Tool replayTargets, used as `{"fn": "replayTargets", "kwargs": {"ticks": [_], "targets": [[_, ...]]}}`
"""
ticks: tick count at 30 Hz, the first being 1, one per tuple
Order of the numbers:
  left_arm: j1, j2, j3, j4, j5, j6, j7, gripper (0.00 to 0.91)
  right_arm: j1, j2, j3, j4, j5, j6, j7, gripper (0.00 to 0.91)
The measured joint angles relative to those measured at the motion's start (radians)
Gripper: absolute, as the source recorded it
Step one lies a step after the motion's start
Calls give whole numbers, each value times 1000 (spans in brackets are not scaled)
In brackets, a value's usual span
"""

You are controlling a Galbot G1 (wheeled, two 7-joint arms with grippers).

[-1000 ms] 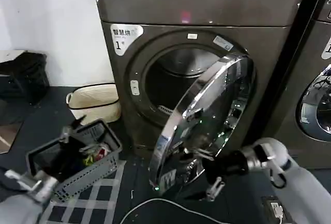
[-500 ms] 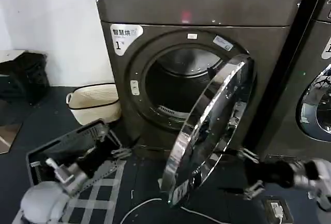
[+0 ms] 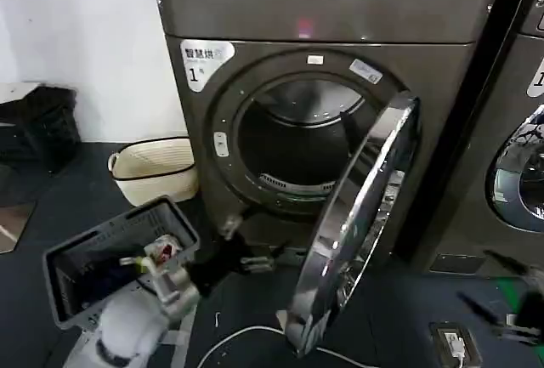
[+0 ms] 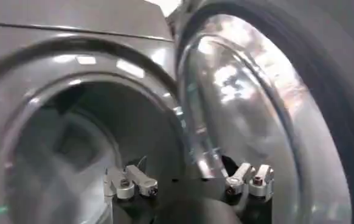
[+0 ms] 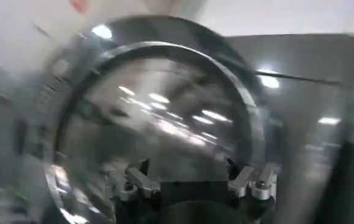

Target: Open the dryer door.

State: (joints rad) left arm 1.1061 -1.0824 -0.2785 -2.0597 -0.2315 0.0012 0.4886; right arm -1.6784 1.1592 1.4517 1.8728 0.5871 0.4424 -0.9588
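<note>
The dryer door (image 3: pixel 357 223), a wide chrome ring round dark glass, stands swung out to the right, nearly edge-on, hinged at the right of the drum opening (image 3: pixel 297 143). My left gripper (image 3: pixel 246 245) is open and empty, low in front of the machine, just left of the door's lower edge. In the left wrist view my left gripper (image 4: pixel 186 167) points between the drum and the door's inner face (image 4: pixel 250 109). My right gripper (image 3: pixel 497 287) hangs open at the lower right, apart from the door. From the right wrist, my right gripper (image 5: pixel 187 167) faces the door's outer glass (image 5: pixel 159 122).
A grey laundry basket (image 3: pixel 110 257) with clothes sits on the floor at the lower left, a cream basket (image 3: pixel 157 168) behind it. A white cable (image 3: pixel 246 334) and a power strip (image 3: pixel 450 342) lie on the dark floor. The neighbouring machine (image 3: pixel 518 172) stands at the right.
The door has swung further open to the right. My right gripper has left the door's rim and pulled back to the right. My left arm has moved forward to the dryer's front.
</note>
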Motion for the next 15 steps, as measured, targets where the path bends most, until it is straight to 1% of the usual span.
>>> {"fn": "replayTargets", "kwargs": {"ticks": [3,5,8,10,11,15], "targets": [[-35,-16,54,17,8,-6,-2,907,-13,73,83,-1,-80,4,125,907],[-57,-25,82,30,10,-9,-4,907,-13,122,142,-9,-132,-5,217,907],[-87,-39,124,50,10,-10,-5,907,-1,186,237,-28,-165,-25,332,907],[-109,-49,152,64,11,-10,-5,907,3,224,304,-44,-197,-28,427,907],[-119,-52,163,69,11,-9,-6,907,3,238,328,-50,-216,-36,473,907],[-165,-75,214,99,10,-5,-8,907,-3,284,390,-54,-289,-107,704,907]]}}
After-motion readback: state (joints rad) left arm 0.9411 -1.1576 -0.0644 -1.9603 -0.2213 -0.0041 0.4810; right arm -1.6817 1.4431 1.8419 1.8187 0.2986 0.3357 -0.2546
